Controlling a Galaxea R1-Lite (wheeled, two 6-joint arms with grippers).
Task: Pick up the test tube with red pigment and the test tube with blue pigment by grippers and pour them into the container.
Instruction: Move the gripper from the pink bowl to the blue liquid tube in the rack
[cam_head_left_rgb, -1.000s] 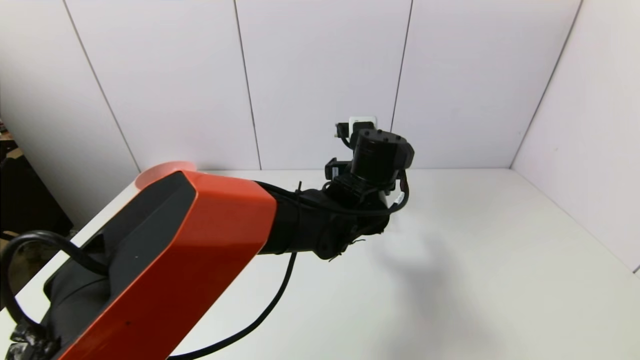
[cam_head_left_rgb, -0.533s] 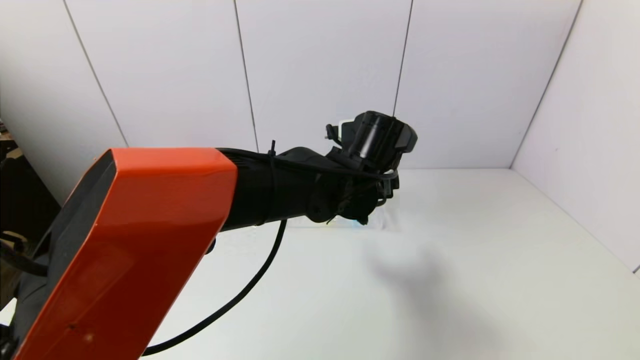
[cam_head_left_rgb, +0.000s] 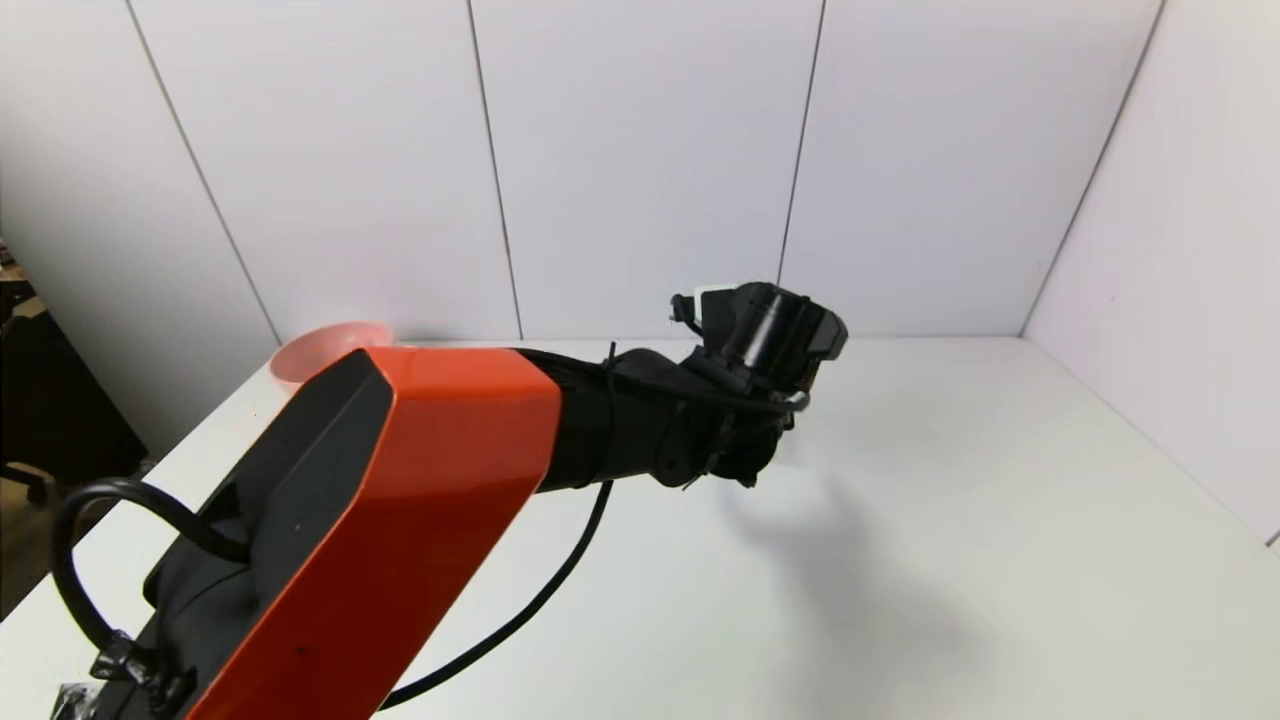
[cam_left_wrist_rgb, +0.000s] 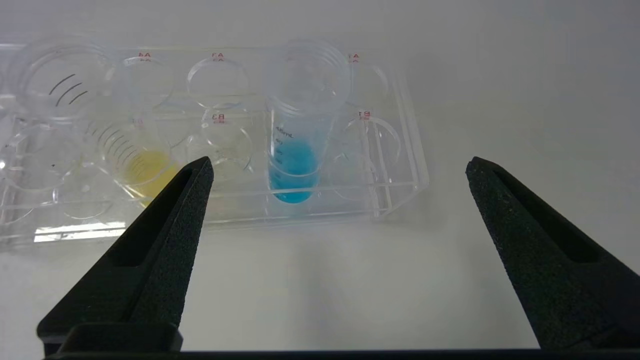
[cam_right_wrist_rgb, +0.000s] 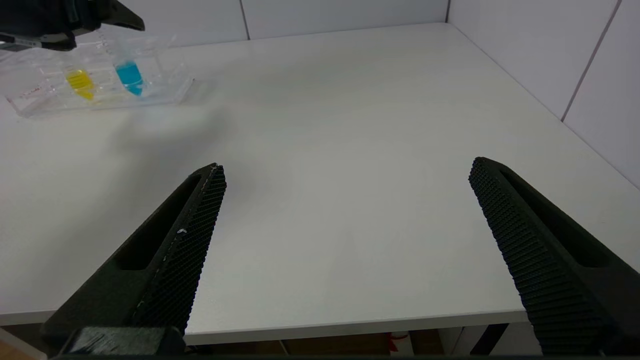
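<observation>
The test tube with blue pigment (cam_left_wrist_rgb: 294, 165) stands upright in a clear rack (cam_left_wrist_rgb: 400, 165); it also shows in the right wrist view (cam_right_wrist_rgb: 129, 76). My left gripper (cam_left_wrist_rgb: 337, 165) is open and empty, hovering just short of the rack, with the blue tube ahead between its fingers. In the head view the left arm's forearm and wrist show and they hide the rack. My right gripper (cam_right_wrist_rgb: 345, 170) is open and empty above the table's near edge, far from the rack. The red-pigment tube and the container are out of view.
A yellow-liquid tube (cam_left_wrist_rgb: 137, 165) leans in the rack beside the blue one, and a clear tube mouth (cam_left_wrist_rgb: 55, 80) rises at the rack's far end. A pink bowl (cam_head_left_rgb: 320, 348) sits at the table's back left corner. White walls close the back and right.
The left arm lifted its wrist up, then brought it down again; the wrist now sits a little lower and further right than a second ago.
</observation>
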